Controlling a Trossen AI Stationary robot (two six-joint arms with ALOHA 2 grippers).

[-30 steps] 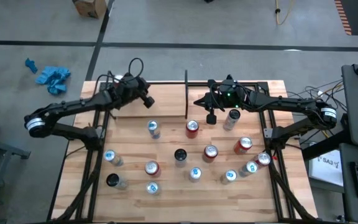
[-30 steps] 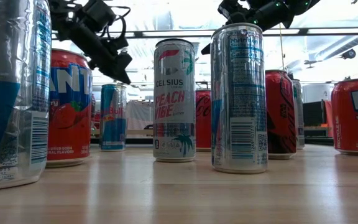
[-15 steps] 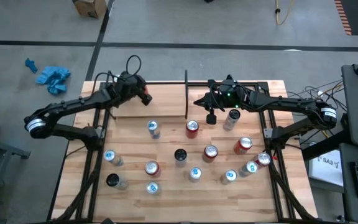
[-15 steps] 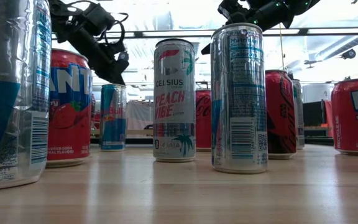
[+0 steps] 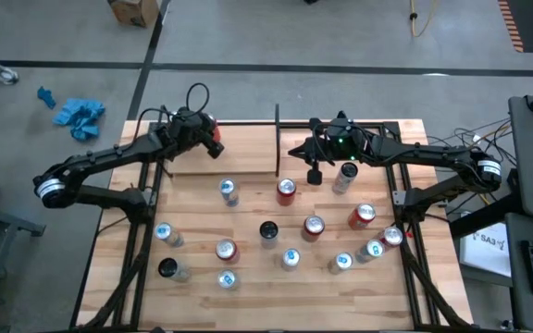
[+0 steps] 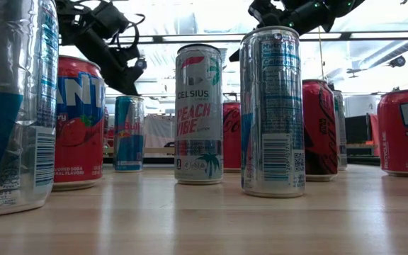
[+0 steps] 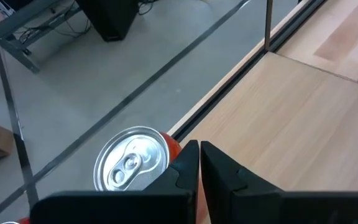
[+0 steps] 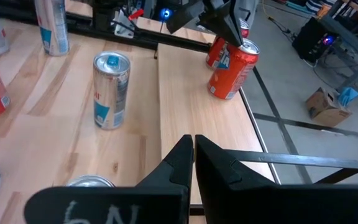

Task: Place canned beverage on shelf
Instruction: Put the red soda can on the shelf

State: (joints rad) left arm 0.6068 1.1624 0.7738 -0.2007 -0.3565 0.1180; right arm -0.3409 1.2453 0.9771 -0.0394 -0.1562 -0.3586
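Left gripper closed, empty, just beside an orange can standing on the shelf at far left. Right gripper closed, empty, hovering right of the divider.

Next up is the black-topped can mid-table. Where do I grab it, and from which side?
Grip the black-topped can by its side wall just below the rim, coming straight down, since it stands upright. A red can stands near on its right, so set the fingers off that side.
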